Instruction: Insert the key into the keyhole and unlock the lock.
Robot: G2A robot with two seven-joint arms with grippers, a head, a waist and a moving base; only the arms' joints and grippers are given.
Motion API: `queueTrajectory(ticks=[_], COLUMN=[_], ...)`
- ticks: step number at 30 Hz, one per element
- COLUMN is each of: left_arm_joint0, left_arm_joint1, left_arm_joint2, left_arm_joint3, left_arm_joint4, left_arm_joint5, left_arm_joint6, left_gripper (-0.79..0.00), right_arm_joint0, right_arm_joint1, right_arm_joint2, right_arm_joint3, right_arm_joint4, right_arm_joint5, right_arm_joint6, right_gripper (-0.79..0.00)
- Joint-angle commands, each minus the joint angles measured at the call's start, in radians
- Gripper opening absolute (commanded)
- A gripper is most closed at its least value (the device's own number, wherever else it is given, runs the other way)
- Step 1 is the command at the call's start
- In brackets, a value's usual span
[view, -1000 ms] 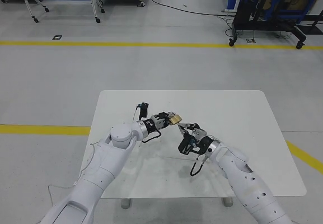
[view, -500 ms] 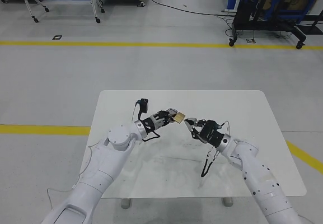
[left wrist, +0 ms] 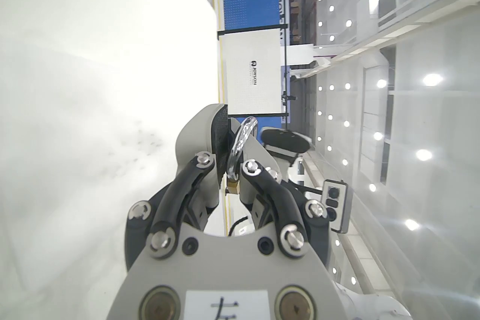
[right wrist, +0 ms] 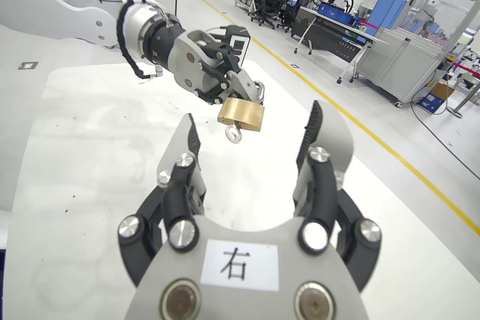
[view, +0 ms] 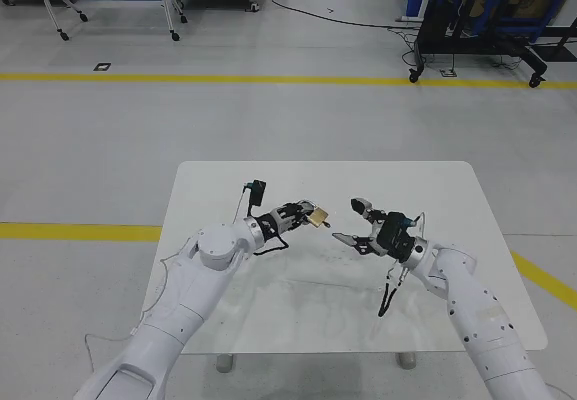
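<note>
Padlock: the rounded brass padlock (right wrist: pixel 242 116) hangs in the air by its silver steel shackle (left wrist: pixel 240 141), with the brass body lowest.
Left gripper: the left gripper (view: pixel 303 211) is clenched on the shackle, just above the padlock's body.
Key: the small silver round-headed key (right wrist: pixel 234 134) sticks out of the padlock's underside. Its blade is in the keyhole and its head touches neither gripper.
Right gripper: the right gripper (view: pixel 347 221) sits near the padlock on its key side, apart from it. Its jaws are spread wide and grasp nothing, and the gap faces the key.
Table: the flat white table (view: pixel 418 190) lies below the padlock, with dark specks (right wrist: pixel 204 120) on its top beneath the lock.
Around: a yellow floor line (view: pixel 268 78) runs well beyond the padlock, and black office chairs (right wrist: pixel 270 12) stand far behind it.
In the way: in the left wrist view the gripper's own grey fingers (left wrist: pixel 195 145) cover the padlock's body, leaving the shackle loop and a sliver of brass in sight.
Views: the right wrist view gives the padlock's whole brass face and the key. From the top view the padlock is a small gold spot, and the key is too small to tell.
</note>
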Motion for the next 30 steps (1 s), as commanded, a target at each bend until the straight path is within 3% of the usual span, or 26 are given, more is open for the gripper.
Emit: queueTrajectory(ticks=[1,10,11,13,15,20,24,27,30], left_arm_joint0=[-0.010,-0.073,-0.083,-0.096,-0.107,-0.117,-0.093,-0.046,0.039], left_arm_joint1=[-0.004,-0.047,-0.053,-0.064,-0.073,-0.079,-0.060,-0.030,0.004], left_arm_joint2=[0.031,0.206,0.226,0.256,0.270,0.258,0.205,0.139,0.062], left_arm_joint3=[0.008,0.055,0.068,0.090,0.110,0.129,0.086,-0.002,-0.160], left_arm_joint4=[0.047,0.180,0.196,0.215,0.222,0.207,0.197,0.224,0.269], left_arm_joint5=[0.044,0.176,0.184,0.189,0.186,0.172,0.154,0.131,0.091], left_arm_joint6=[-0.004,-0.085,-0.094,-0.097,-0.080,-0.063,-0.053,-0.019,0.023], left_gripper=[-0.785,-0.785,-0.748,-0.474,-0.022,0.000,0.000,0.000,0.000], right_arm_joint0=[-0.018,-0.029,-0.029,-0.029,-0.029,-0.029,-0.029,-0.029,-0.029], right_arm_joint1=[0.014,0.021,0.021,0.021,0.021,0.021,0.021,0.021,0.021], right_arm_joint2=[0.057,0.086,0.086,0.086,0.086,0.086,0.086,0.086,0.086], right_arm_joint3=[0.008,0.011,0.011,0.011,0.011,0.011,0.011,0.011,0.011], right_arm_joint4=[0.019,0.034,0.034,0.034,0.034,0.034,0.034,0.034,0.034], right_arm_joint5=[-0.052,-0.086,-0.086,-0.086,-0.086,-0.086,-0.086,-0.086,-0.086], right_arm_joint6=[-0.066,-0.103,-0.103,-0.103,-0.103,-0.103,-0.103,-0.103,-0.103], right_gripper=[0.000,0.000,0.000,0.000,0.000,0.000,0.000,0.000,0.000])
